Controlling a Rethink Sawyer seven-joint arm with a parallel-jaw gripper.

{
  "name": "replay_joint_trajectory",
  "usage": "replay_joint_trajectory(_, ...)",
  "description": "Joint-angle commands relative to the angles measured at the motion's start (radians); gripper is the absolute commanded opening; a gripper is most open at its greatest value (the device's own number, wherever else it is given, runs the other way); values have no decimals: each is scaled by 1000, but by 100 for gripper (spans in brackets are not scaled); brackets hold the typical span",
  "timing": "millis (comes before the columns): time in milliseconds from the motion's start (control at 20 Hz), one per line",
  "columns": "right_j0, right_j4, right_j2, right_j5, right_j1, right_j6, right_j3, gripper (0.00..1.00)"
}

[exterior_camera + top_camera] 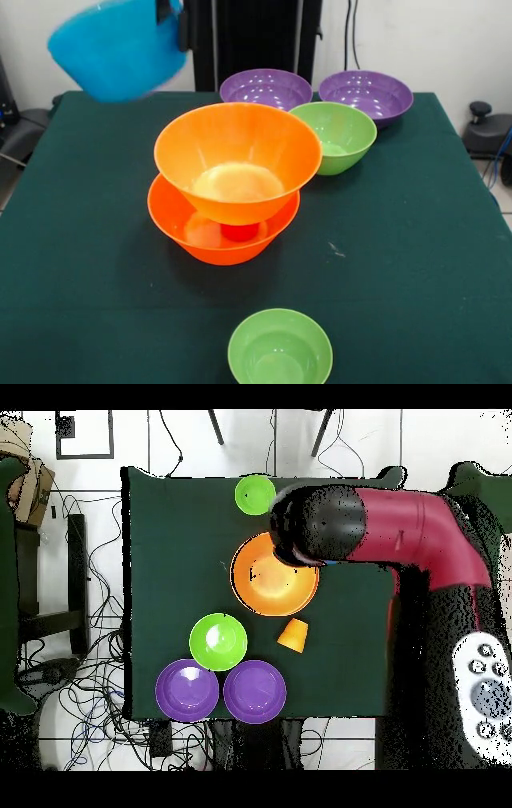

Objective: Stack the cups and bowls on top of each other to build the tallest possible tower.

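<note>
From my station I saw the tower (228, 200) standing near the middle of the green counter (416, 264). Its base was a large orange bowl (216, 240), and a second large orange bowl (238, 160) sat above it, tilted a little and raised clear of the lower rim. Between the two I could make out something red (240, 232), which looked like the red cup propping the upper bowl, though only a small part of it showed.

A blue bowl (118, 48) hung in the air at the top left of the front view, tipped on its side and held at its rim by the gripper (172, 16). Only a dark bit of the gripper showed at the bowl's edge, clamped on the rim as far as I could judge. In the overhead view the red and black arm (400, 534) reached across and covered part of the tower, hiding the blue bowl almost completely.

Behind the tower in the front view stood two purple bowls (266, 88) (366, 94) side by side at the far edge, with the medium green bowl (336, 136) just in front of them and close beside the upper orange bowl. A small green bowl (280, 350) sat alone at the near edge, well apart from the tower. From overhead I found the orange cup (293, 635) lying near the tower, between it and the purple bowls.
</note>
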Motion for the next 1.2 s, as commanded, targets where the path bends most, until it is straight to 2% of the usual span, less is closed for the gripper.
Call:
replay_joint_trajectory(50,-17,5,-88,-124,-161,56,282,0)
replay_joint_trajectory(250,-4,18,-101,-169,-173,95,320,0)
replay_joint_trajectory(400,20,36,-103,-157,-172,106,304,0)
replay_joint_trajectory(600,21,78,-90,-131,-182,74,299,0)
replay_joint_trajectory(1200,87,79,-155,-204,-213,135,374,0)
